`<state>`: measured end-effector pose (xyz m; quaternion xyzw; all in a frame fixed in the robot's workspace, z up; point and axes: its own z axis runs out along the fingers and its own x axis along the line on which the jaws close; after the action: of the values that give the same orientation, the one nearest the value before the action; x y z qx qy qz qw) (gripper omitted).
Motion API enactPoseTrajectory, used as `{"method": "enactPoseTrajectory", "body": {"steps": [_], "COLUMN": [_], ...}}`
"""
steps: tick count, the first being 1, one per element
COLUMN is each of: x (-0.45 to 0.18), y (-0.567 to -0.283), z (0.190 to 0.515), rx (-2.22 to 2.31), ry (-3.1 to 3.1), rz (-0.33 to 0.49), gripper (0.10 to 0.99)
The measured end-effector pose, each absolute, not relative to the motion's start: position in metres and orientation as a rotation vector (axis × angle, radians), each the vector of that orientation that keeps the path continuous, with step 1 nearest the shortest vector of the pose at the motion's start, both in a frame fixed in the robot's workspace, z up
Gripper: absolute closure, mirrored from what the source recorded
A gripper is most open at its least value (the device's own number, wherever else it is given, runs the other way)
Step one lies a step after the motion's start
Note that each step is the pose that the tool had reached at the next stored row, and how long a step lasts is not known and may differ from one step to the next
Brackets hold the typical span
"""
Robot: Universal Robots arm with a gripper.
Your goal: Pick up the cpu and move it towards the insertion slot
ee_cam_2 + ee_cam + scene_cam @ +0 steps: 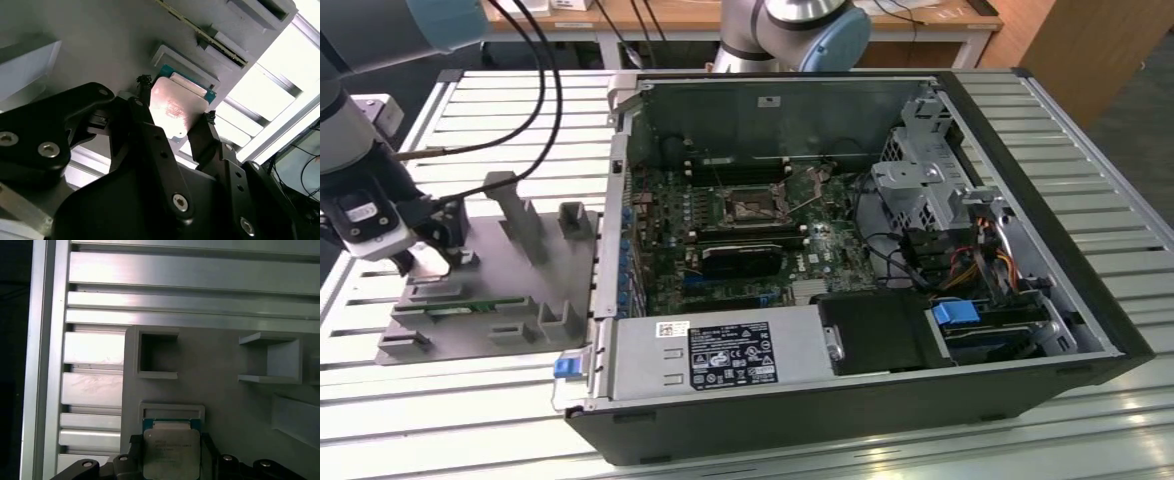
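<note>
Slatted aluminium counter (1107, 200) carries an open computer case (854, 435) and, beside it, a grey fixture plate (494, 262) with upright posts. In the exterior view the gripper (424, 262) hangs low over that plate. The insertion slot (754, 205) lies well apart from it, inside the case, beyond the posts and the case's near wall.

In the second wrist view the black fingers (150, 130) stand on two opposite sides of the cpu (177, 107), their tips touching its edges. The chip's shiny top faces the camera. A raised grey pocket rim (167, 54) sits just past the chip, on the far side from the gripper's body.

In the first wrist view the cpu (171, 450) sits squarely between the fingertips, its green edge showing next to the same pocket rim (171, 408). An empty square recess (157, 355) lies further out from the gripper on the plate.

My reading is that the pick-up step is in hand: the gripper is clenched on the cpu at its nest. I cannot tell whether the chip has left the plate. The way to the slot calls for height enough to clear the posts and the case wall, with the chip kept level and the squeeze steady on its thin edges.
</note>
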<state>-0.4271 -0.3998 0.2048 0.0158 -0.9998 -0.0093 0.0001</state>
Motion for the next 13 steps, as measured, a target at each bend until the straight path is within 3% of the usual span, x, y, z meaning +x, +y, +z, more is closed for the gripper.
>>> {"method": "enactPoseTrajectory", "body": {"steps": [13], "x": [-0.427], "y": [-0.399], "z": [0.233], "rx": [0.05], "ry": [-3.141], "rz": [-0.029], "gripper": [0.545]}}
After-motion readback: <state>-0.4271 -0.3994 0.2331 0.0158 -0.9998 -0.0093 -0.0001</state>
